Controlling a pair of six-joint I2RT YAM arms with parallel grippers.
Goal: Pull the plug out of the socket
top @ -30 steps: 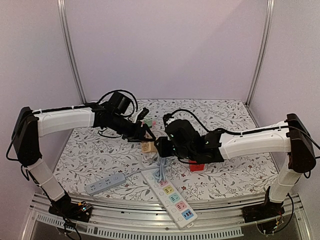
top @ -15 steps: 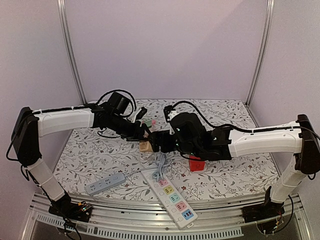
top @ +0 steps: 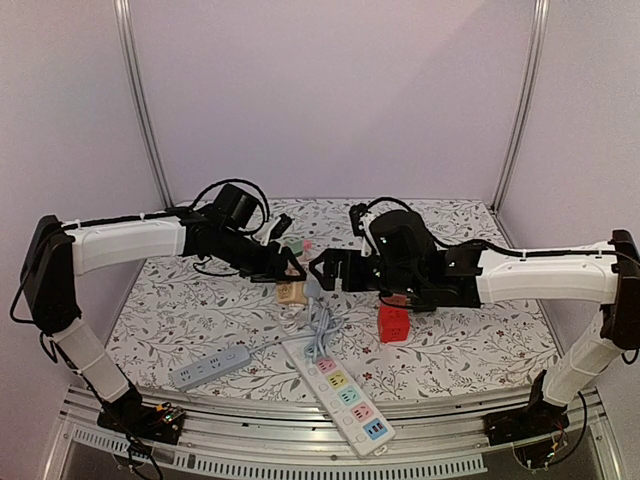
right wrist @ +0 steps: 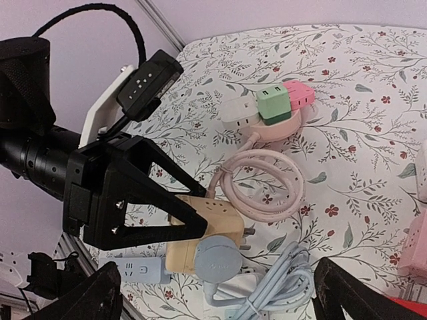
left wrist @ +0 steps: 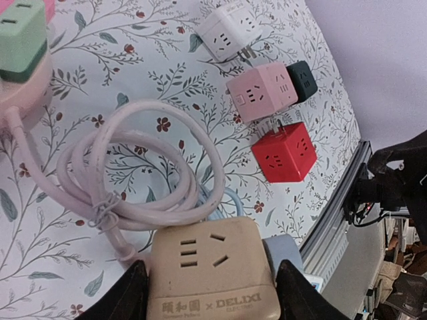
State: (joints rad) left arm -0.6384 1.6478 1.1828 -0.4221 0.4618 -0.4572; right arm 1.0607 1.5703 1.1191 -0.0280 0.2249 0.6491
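While the left gripper [left wrist: 212,293] pinches the tan socket [left wrist: 212,273] near the middle of the table [top: 455,350], with the grey plug [right wrist: 217,260] stuck in its side, the right gripper [right wrist: 223,297] hangs wide open beside it and may grab the cord [right wrist: 280,280], slip, or tug the socket loose.

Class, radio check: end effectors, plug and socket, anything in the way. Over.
Left end effector clamped on beige socket cube. Right end effector open, off the grey plug. Plug looks seated in cube. Pink cable coiled close beside.
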